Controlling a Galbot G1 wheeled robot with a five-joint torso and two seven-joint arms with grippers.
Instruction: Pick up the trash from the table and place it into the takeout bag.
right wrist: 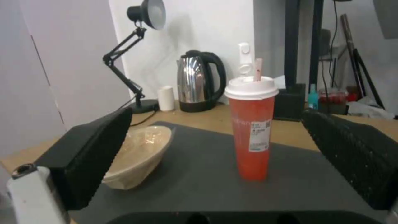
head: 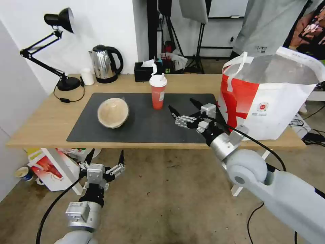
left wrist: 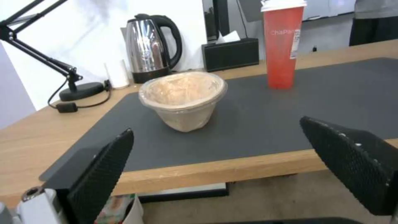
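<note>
Head view: long light-wood tabletop on white legs (head: 40,128), set against a white wall, bare stained concrete floor below, tripods and cables in the room behind. One large dark grey rectangular mat (head: 149,125) on the wood, taken as landmark. On the mat, two pieces of trash: one tan lidded bowl (head: 113,112) toward the mat's left part, tilted, clear film over its mouth; one red drink cup with white lid and straw (head: 158,91) upright near the mat's far edge, about mid-length. Just beside the mat's right end, one large boxy white-and-red takeout bag with silver foil lining (head: 271,101), mouth open, white loop handles up, small round logo on its side. Beyond the mat's far edge: one steel electric kettle (head: 105,63), one black tissue box (head: 145,72), one small white cylinder (head: 88,77). Off the mat's far-left corner, one black jointed desk lamp (head: 56,47), cord trailing on the wood.

Two grippers. Right gripper (head: 183,105) hovering over the mat's right portion, between cup and bag, fingers spread wide, nothing held; cup framed between its pads in the right wrist view. Left gripper (head: 105,157) low, below the mat's near edge and off the table, fingers likewise spread wide and empty, facing the tan bowl.
</note>
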